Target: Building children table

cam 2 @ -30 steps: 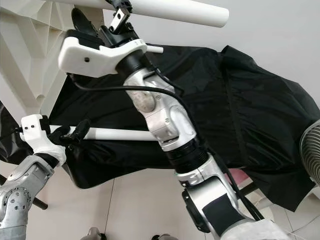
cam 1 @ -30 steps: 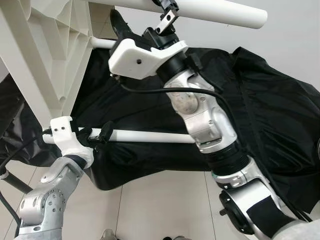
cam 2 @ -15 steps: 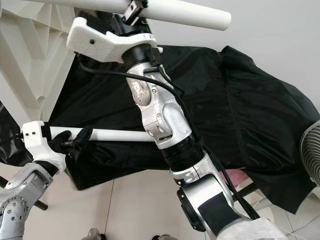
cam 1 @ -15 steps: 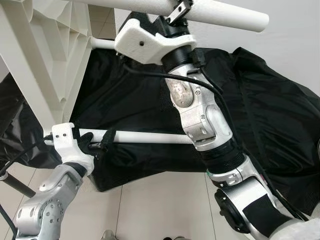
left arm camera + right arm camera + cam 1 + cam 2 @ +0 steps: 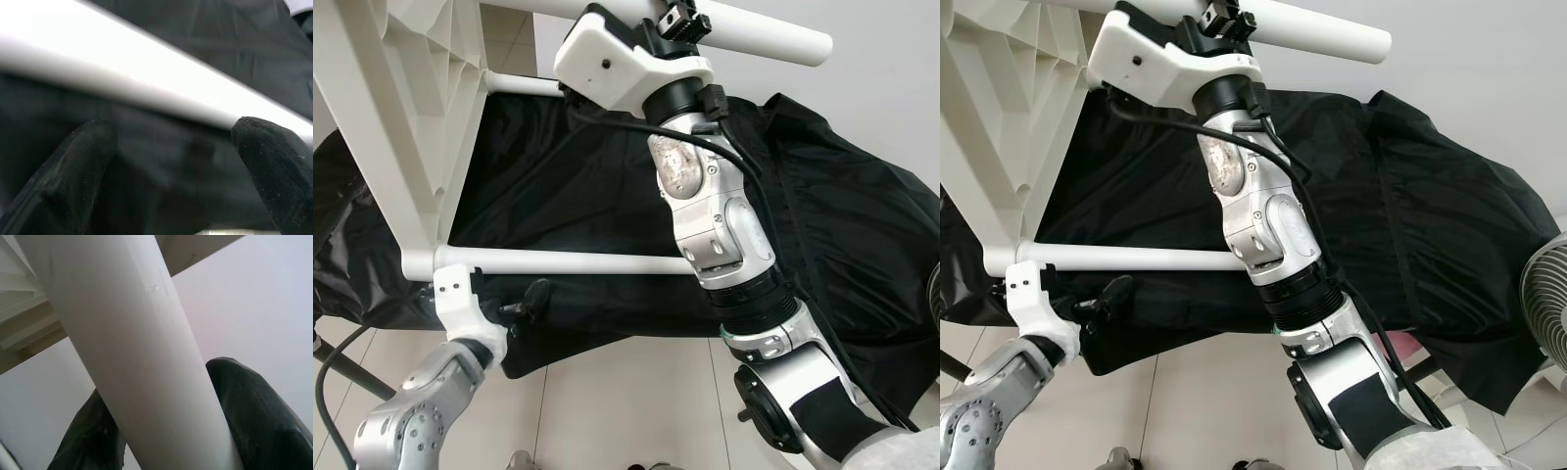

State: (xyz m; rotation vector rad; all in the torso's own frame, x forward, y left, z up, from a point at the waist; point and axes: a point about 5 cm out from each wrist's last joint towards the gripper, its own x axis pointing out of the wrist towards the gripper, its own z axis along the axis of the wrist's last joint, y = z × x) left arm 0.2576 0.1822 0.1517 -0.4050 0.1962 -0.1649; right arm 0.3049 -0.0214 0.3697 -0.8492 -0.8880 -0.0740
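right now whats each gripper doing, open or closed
Left gripper: open, just below the lower white table leg, not touching it.
Right gripper: shut on the upper white table leg.

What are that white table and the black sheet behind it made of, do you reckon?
The white table looks like moulded plastic with a matte finish: its underside shows thin stiffening ribs. Its round legs are smooth and evenly white, likely plastic or painted tube. The black sheet seems a thin synthetic fabric, since it drapes in creases with a faint sheen.
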